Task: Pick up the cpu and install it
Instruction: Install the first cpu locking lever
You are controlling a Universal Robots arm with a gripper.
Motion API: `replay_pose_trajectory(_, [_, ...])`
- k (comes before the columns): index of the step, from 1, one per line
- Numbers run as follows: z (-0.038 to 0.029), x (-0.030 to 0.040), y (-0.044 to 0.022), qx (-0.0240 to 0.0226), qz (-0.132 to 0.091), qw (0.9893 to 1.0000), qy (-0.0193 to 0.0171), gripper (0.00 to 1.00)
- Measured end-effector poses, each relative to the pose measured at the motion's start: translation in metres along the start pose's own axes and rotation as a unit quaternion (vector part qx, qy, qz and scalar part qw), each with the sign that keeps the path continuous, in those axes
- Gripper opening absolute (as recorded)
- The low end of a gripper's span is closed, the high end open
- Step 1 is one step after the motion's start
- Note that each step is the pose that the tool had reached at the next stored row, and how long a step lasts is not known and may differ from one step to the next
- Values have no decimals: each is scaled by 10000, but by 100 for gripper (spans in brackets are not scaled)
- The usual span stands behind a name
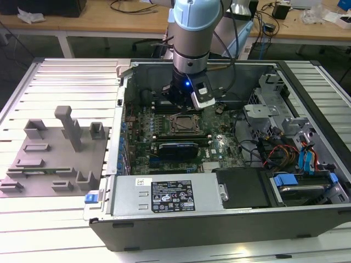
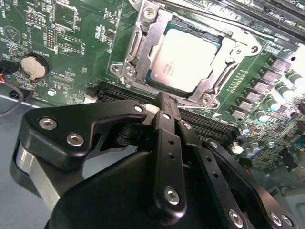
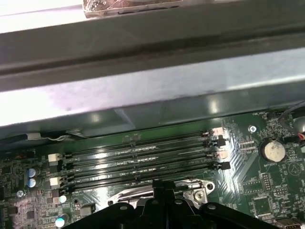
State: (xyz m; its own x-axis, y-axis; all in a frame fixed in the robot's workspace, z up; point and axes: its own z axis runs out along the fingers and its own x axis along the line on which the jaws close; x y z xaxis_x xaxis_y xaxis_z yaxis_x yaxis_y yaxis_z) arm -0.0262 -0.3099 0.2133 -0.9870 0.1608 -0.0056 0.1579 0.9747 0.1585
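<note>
1. The small flat square cpu with a silvery metal top lies inside the metal-framed black socket on the green motherboard.
2. The black gripper hovers near the socket's edge, with its fingers pressed together and holding nothing.
3. I judge that only straight vertical motion is safe here, with no sideways push on the chip.
4. The long black memory slots lie just beside the socket. The grey case wall stands beyond them, and both narrow the room.
</note>
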Motion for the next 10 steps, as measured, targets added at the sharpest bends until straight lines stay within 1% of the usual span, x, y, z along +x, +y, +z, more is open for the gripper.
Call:
replay_pose_trajectory(1, [4,-10,27,0,1,10000,-2,11])
replay_pose_trajectory(3, [14,-2,89,-1,-2,10000,-10,11])
replay_pose_trajectory(5, [16,0,99,-5,-5,10000,-29,11])
replay_pose_trajectory(6, [17,1,99,-10,-9,10000,-56,11])
replay_pose_trajectory(7, [18,3,99,-15,-15,10000,-91,11])
replay_pose_trajectory(8, [20,10,98,-28,-27,9998,-170,11])
replay_pose_trajectory(9, [21,16,96,-38,-37,9997,-231,11])
replay_pose_trajectory(10, [21,20,96,-46,-45,9996,-283,11])
